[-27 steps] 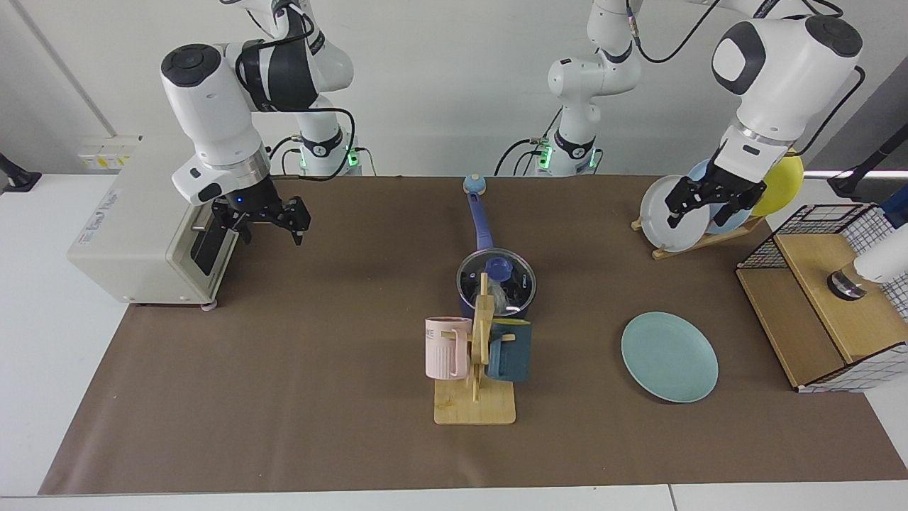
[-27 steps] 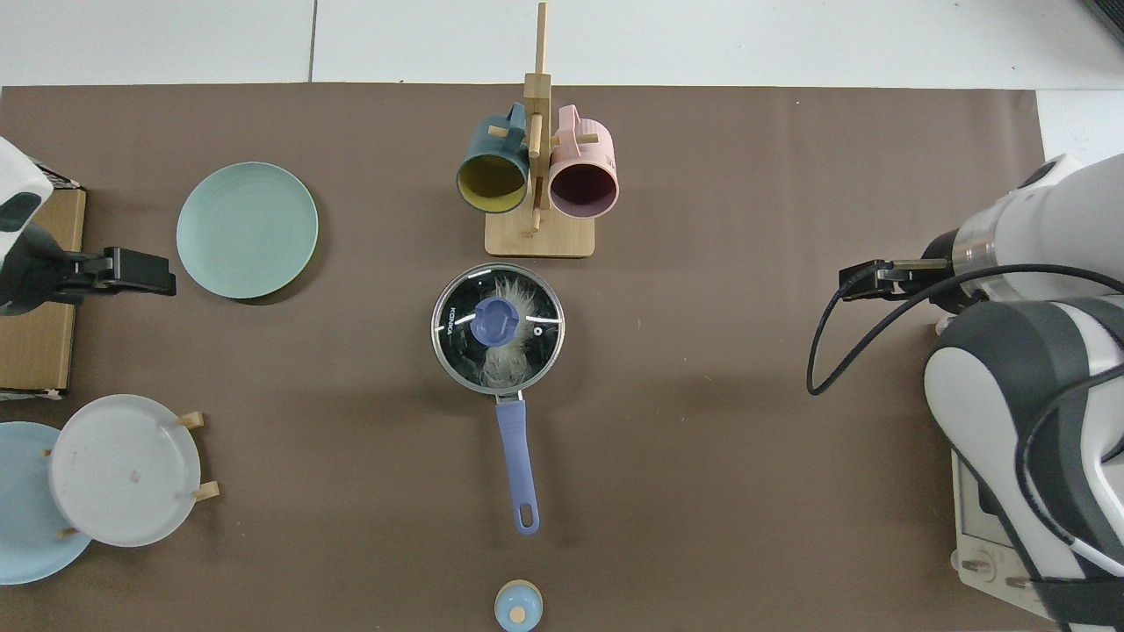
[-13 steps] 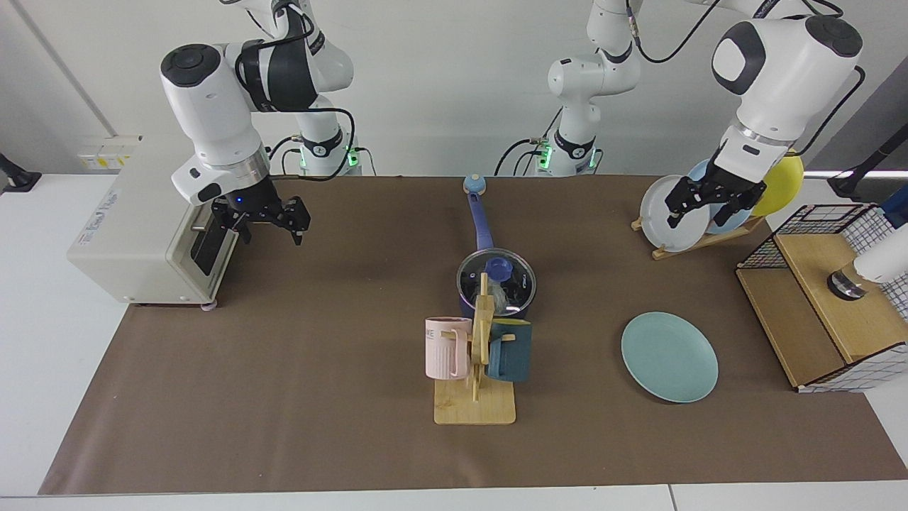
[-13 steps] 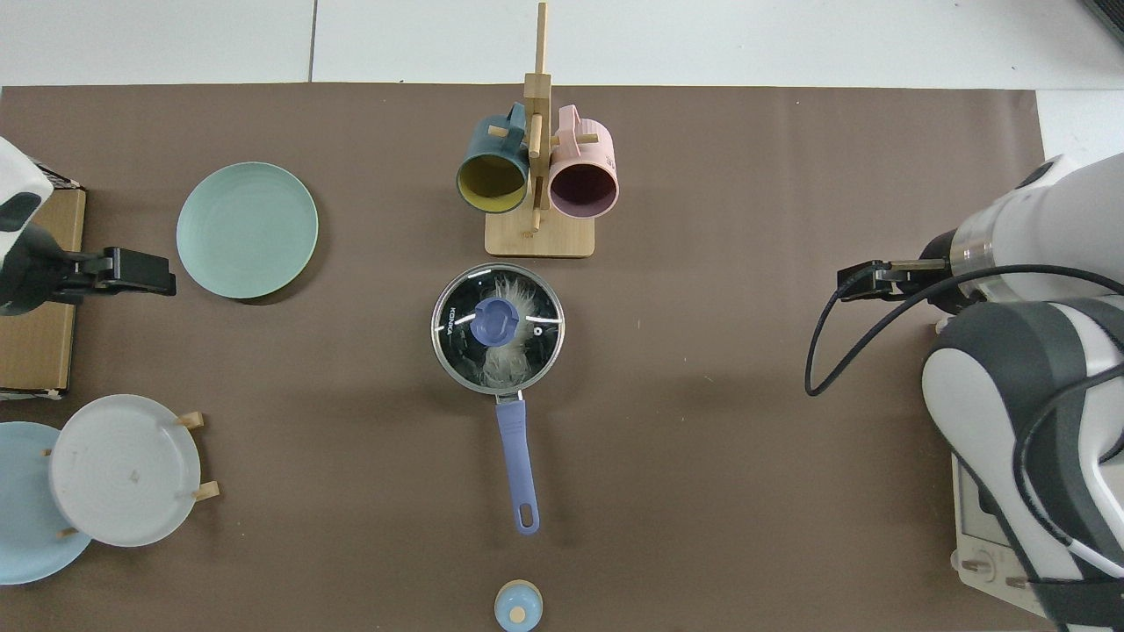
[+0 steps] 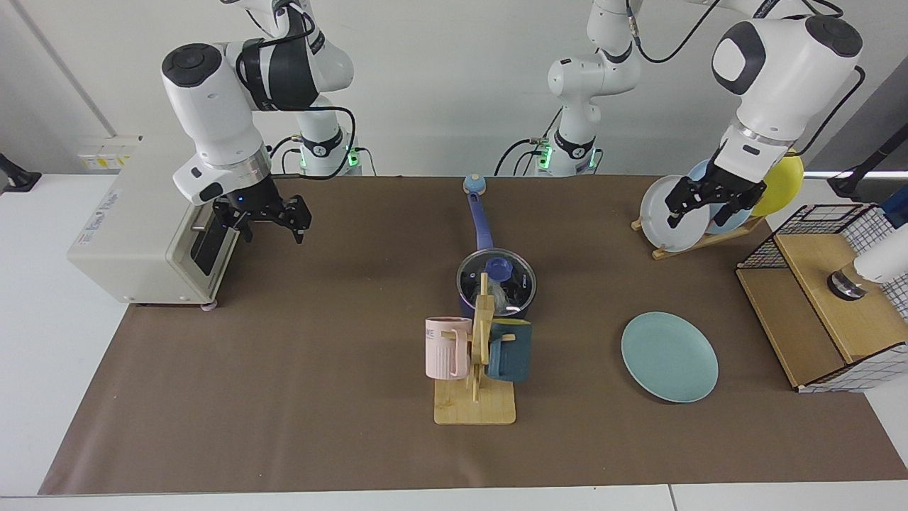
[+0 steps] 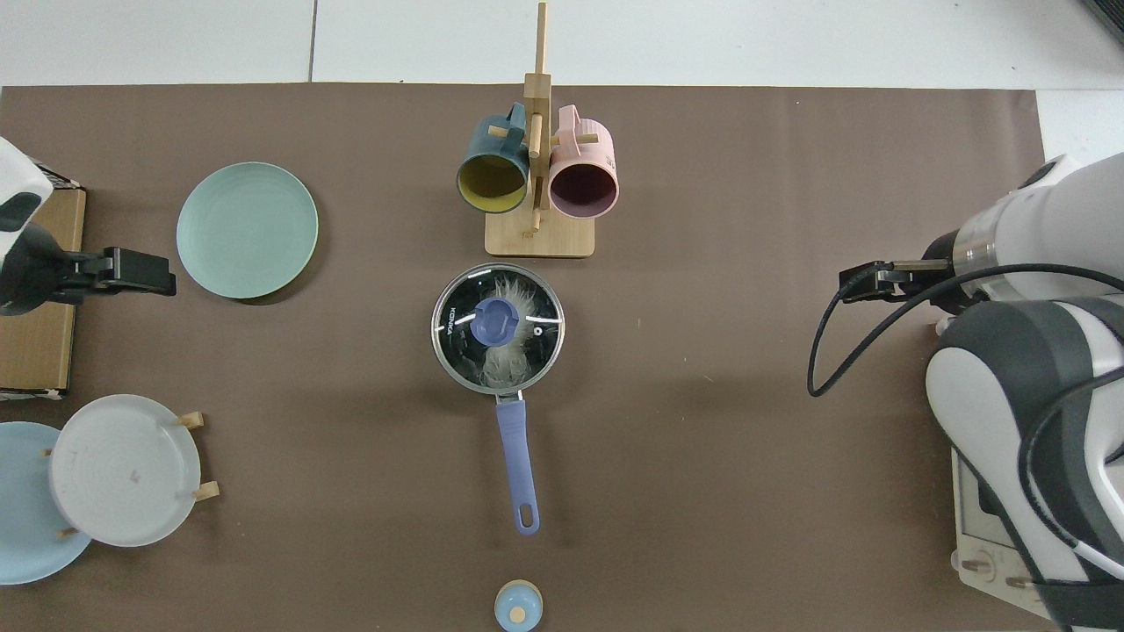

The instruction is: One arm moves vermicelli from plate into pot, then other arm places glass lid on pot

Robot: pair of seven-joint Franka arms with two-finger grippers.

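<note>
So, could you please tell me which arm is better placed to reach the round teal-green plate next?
Left. The left gripper hangs open close to the round teal-green plate, on the same side of the table. The right gripper hangs open by the white appliance, beyond the dark saucepan.

Front of pot (image 5: 496, 301) masked by wooden mug rack (image 5: 481, 341), centre of facing view. Vermicelli (image 6: 505, 351) only a pale smear under glass lid (image 6: 498, 326). Blue rack plate (image 6: 22, 518) cut by top view's lower-left edge. Left gripper (image 6: 140, 272) and right gripper (image 6: 865, 283) seen edge-on; arms cropped at frame sides.
</note>
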